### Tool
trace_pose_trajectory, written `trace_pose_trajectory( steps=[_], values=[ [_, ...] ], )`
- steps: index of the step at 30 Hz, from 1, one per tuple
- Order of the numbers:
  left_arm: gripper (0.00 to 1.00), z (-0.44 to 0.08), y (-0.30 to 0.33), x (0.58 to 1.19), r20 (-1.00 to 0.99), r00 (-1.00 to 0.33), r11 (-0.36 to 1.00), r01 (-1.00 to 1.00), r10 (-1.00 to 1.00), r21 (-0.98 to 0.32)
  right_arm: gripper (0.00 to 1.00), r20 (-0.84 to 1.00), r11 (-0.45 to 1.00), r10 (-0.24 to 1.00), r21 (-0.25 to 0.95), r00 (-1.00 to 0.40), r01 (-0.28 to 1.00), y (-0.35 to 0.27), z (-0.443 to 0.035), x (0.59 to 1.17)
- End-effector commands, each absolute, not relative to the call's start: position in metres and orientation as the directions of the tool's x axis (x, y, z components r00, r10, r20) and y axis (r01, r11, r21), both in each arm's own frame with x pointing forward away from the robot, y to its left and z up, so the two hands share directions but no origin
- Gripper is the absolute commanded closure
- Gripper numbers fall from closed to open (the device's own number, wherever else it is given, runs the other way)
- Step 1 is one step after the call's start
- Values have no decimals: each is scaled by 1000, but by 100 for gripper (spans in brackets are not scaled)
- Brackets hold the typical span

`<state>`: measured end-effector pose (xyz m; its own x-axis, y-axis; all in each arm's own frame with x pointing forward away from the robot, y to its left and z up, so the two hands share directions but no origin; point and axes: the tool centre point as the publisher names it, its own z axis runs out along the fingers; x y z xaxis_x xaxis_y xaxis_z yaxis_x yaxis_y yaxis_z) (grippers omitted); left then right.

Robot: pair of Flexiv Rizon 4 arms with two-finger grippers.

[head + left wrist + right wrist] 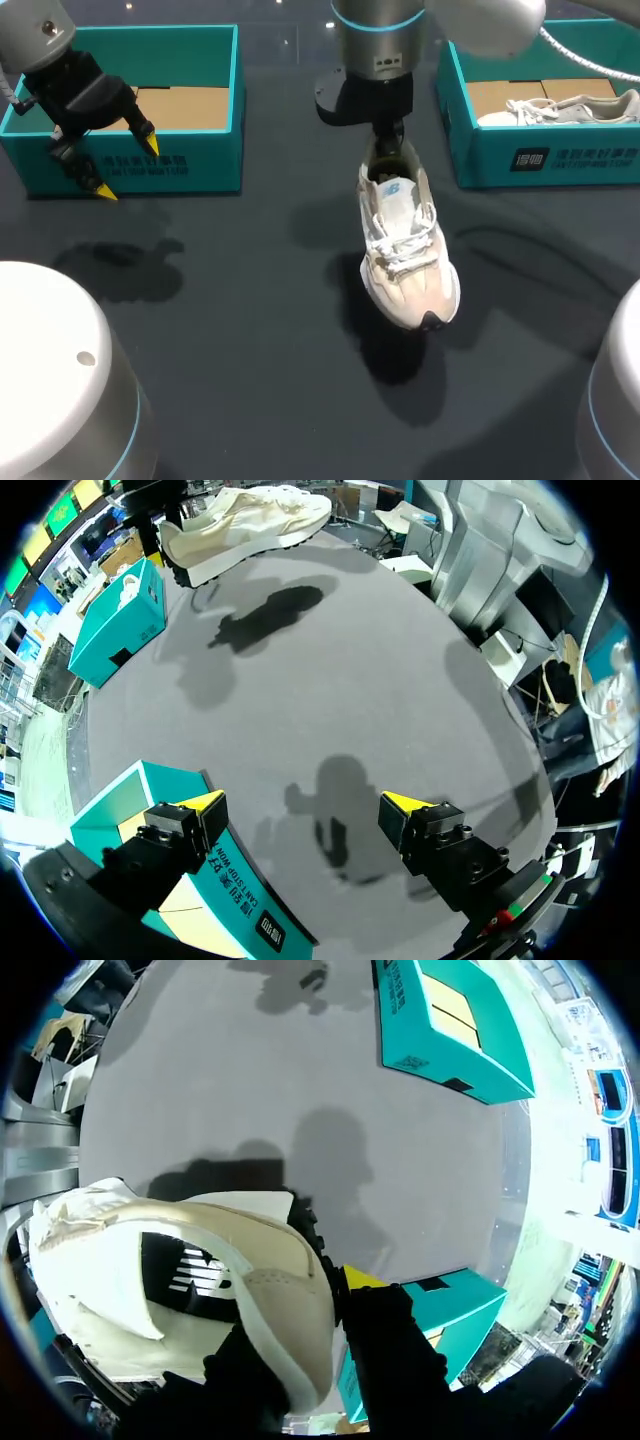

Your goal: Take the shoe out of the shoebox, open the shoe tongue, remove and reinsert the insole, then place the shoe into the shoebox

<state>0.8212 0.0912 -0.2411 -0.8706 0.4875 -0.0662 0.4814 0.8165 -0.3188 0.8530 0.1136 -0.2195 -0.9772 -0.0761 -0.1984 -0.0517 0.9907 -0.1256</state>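
Head view: cream mesh lace-up sneaker [405, 250] held over the middle of the dark bench [250, 300], heel collar pinched by right hand [340, 1285]. Left hand [127, 168] wide open, empty. Tongue-opening next, probably; needs left hand at laces.

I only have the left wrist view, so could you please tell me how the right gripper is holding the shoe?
Observer: The right gripper is shut on the shoe, clamping the heel collar from inside and outside.
Operator: Thank you. Which way does the shoe's opening face?
Observer: Toward the head camera, with the laces done up across it.
Operator: And what is in the box beside the right arm?
Observer: A second shoe, also pale, lies in the right shoebox.
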Motion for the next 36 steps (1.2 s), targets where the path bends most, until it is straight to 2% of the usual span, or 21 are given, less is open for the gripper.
trace_pose_trajectory(
  steps=[1, 9, 23, 36],
  values=[
    [0, -241, 91, 822, -64, -870, 817, 482, 489, -317, 100, -212, 990, -90, -127, -973, -64, 68, -186, 869],
    [0, -241, 91, 822, -64, -870, 817, 482, 489, -317, 100, -222, 983, -109, -166, -969, -72, 18, -151, 924],
    [0, -241, 91, 822, -64, -870, 817, 482, 489, -317, 100, -222, 983, -109, -166, -969, -72, 18, -151, 924],
    [0, -241, 91, 822, -64, -870, 817, 482, 489, -317, 100, -279, 984, -72, -176, -958, -23, -36, -111, 1043]
  ],
)
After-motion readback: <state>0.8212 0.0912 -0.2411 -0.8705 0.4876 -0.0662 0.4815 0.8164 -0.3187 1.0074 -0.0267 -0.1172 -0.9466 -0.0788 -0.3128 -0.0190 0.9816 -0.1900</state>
